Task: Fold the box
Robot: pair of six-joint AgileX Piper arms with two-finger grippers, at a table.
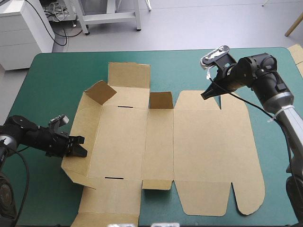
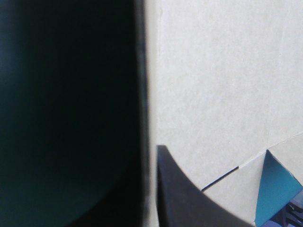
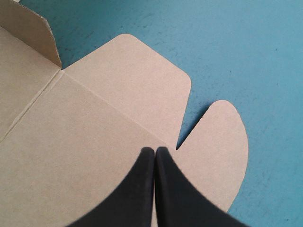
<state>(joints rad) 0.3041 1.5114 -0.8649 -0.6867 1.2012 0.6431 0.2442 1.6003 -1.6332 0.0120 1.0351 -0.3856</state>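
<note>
High view: a cut sheet of brown board, the brown board box (image 1: 203, 151), lies spread across the middle of the teal-green worktop (image 1: 57, 71), with the fold barely begun. Most of it is flat. Only the corner flaps (image 1: 102, 91) at the far left and near left and a short flap (image 1: 161, 100) at each end of the middle strip stand up. The left wall panel (image 1: 85, 123) appears tipped a little off the cover along its outer edge. The left pincer (image 1: 83, 147) is at that outer edge, and the left wrist view shows the edge of the board running right beside one black finger (image 2: 189, 198), with darkness on the other side. This suggests it is clamped on the sheet. The right pincer (image 1: 205, 96), its two fingers clenched together into a single point and holding nothing, hovers over the far edge of the broad lid panel (image 1: 213, 137). The right wrist view shows two rounded tabs (image 3: 137, 80) lying flat just ahead of it. No wall looks tucked as yet, so raising the walls, locking the flaps and forming the tray all appear left to do.
</note>
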